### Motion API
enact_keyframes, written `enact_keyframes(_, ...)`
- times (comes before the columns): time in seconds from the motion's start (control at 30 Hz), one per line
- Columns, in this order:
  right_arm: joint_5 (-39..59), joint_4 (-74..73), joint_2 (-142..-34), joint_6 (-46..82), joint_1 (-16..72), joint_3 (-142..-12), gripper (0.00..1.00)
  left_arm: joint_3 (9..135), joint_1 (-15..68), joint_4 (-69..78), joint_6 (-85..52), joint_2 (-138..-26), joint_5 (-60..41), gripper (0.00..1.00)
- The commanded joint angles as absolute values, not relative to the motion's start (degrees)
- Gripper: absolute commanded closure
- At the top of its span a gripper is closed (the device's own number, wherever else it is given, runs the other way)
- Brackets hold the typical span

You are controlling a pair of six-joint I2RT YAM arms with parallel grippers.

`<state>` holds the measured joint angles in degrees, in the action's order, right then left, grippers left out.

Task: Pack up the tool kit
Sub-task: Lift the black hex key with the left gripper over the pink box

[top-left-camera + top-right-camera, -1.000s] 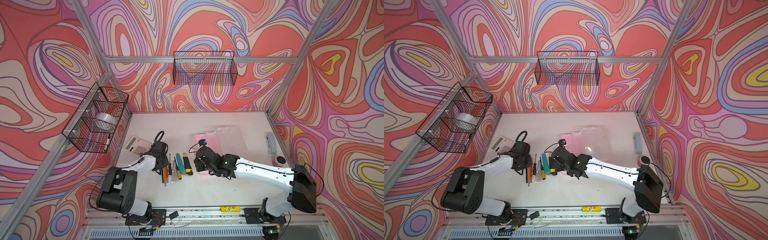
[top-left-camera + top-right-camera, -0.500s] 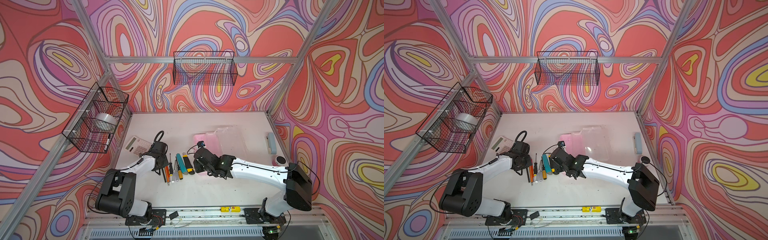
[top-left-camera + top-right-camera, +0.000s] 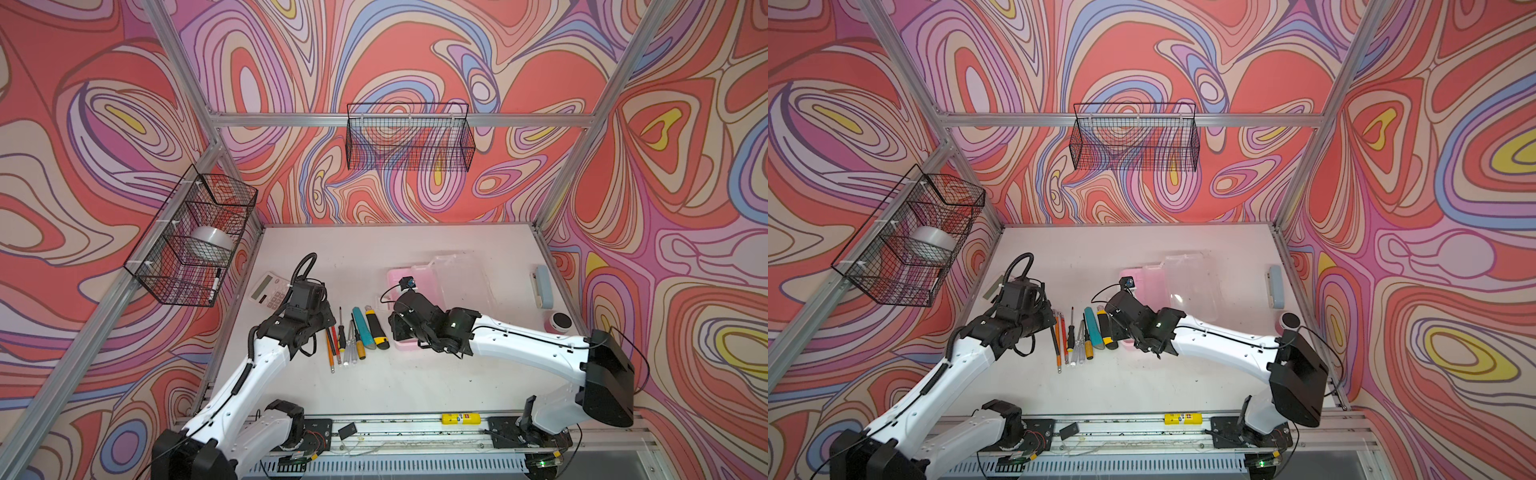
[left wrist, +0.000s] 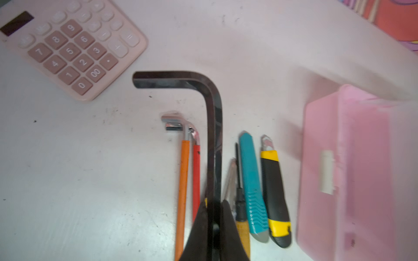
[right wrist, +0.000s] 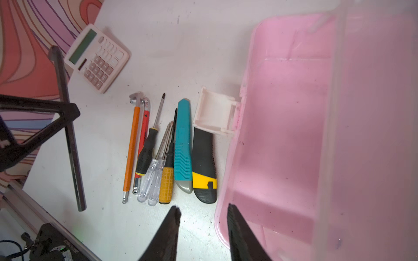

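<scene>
Left gripper (image 4: 213, 203) clenched on a black hex key (image 4: 213, 135), held over the tool row.
Pink box (image 5: 282, 124) stands open on the table (image 3: 374, 257), just right of the row. Its clear lid (image 3: 461, 278) is flipped back and its white latch (image 5: 214, 113) sticks out over the yellow knife (image 5: 203, 162). Right gripper (image 5: 203, 209) jaws are parted, held in the air by the box's near left edge, gripping nothing. Screwdrivers (image 5: 166, 176), teal knife (image 5: 182, 140), orange key (image 5: 132, 146) and red key (image 5: 143, 126) lie side by side — calculator (image 4: 72, 45) beyond them.
</scene>
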<state>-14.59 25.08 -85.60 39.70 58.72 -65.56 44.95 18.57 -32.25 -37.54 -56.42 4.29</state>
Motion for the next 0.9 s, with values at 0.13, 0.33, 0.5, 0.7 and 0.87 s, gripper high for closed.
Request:
enact_keyframes(0.13,-19.5,25.7,-78.4,39.3,56.5,-65.0,0.63,54.1,30.2,-31.0,-44.3,-58.8,2.9,1.0)
enact_keyframes(0.33,-20.0,26.4,-76.2,39.7,54.2,-64.3,0.63,62.9,38.0,-25.0,-43.8,-74.6,3.4,1.0)
enact_keyframes(0.5,-20.2,26.2,-74.7,40.6,53.3,-63.0,0.63,68.8,40.7,-21.3,-44.1,-85.6,1.1,1.0)
enact_keyframes(0.7,-19.1,25.2,-74.1,41.3,52.9,-61.3,0.63,70.3,41.7,-19.2,-46.6,-92.0,2.0,1.0)
enact_keyframes(0.87,-18.0,24.6,-74.5,41.0,52.0,-60.6,0.63,71.5,41.7,-18.4,-47.9,-96.5,1.4,1.0)
